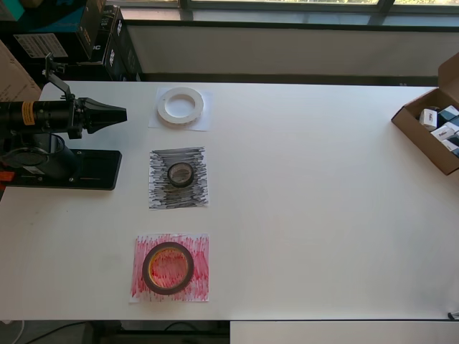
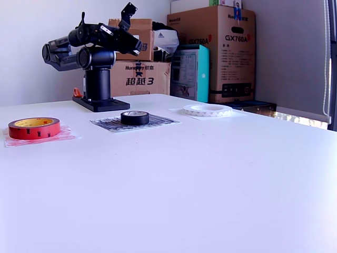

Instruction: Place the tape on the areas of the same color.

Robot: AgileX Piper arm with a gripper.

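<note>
- All three rolls sit on their matching patches, so by my reading the sorting looks done and little is left to spoil.
- The white tape ring [image 1: 181, 106] lies flat on the white paper patch [image 1: 204, 122], at the top of the overhead view; it is wide, thin-walled and pale against pale paper.
- The small black roll [image 1: 180, 174] sits near the middle of the black scribbled patch [image 1: 161, 193], a squat, glossy little cylinder on rough pen strokes.
- The reddish-brown roll [image 1: 168, 268] rests on the red scribbled patch [image 1: 197, 279], a larger hoop with a thin wall and a yellowish inner core in the exterior view.
- The gripper [image 1: 115, 112] hangs above the table [image 1: 323, 215] beside the white patch, empty and well clear of every roll; its jaws look drawn together to a point, holding nothing.
- Risk one: the arm sits close to the white patch, so a careless sweep could, I judge, nudge that ring off its paper.
- Risk two: the patches are loose paper sheets on a smooth white tabletop; any brush could slide a sheet and its roll together.
- Risk three: the rolls are round, yet lying flat they seem unlikely to roll away.
- A cardboard box [image 1: 430, 132] stands at the far edge, well apart.
</note>
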